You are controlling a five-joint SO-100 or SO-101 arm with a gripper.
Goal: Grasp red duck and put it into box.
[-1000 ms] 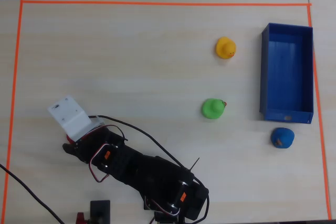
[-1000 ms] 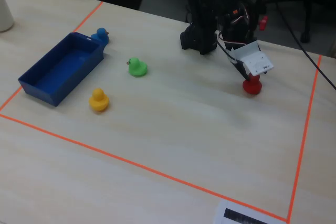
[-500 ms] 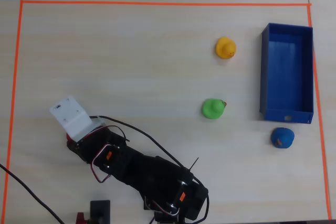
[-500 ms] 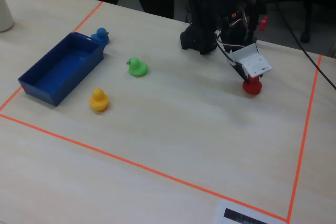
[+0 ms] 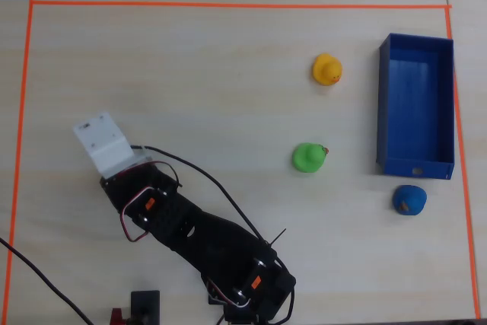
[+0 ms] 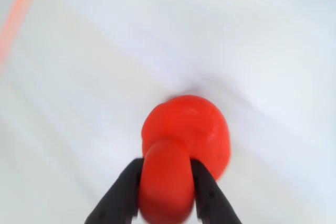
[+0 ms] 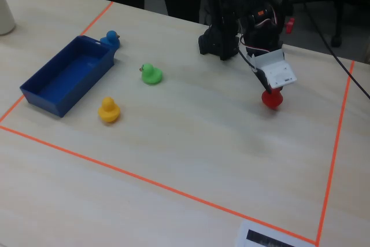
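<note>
Right, my claw is clamped on the red duck: in the wrist view both black fingers press against the narrower part of it, one on each side, and the rounder body bulges out beyond the tips. In the fixed view the duck hangs just under my white wrist block, low over the table — whether it is touching the wood or just clear of it, I cannot tell. From overhead the duck is hidden under my own arm, so no help there.

Now the part that matters: the box. In the overhead view it sits at the far right of the taped field, long axis running up and down the picture, while my wrist is over on the left, well apart from it. So the carry looks like a long sweep across the table, arriving broadside to one long wall.

In the way, I reckon, is the green duck, roughly between me and the box. The yellow duck sits near the box's upper end and the blue duck just beyond its lower end. I judge a lift first, then the sweep over green, aiming mid-box.
</note>
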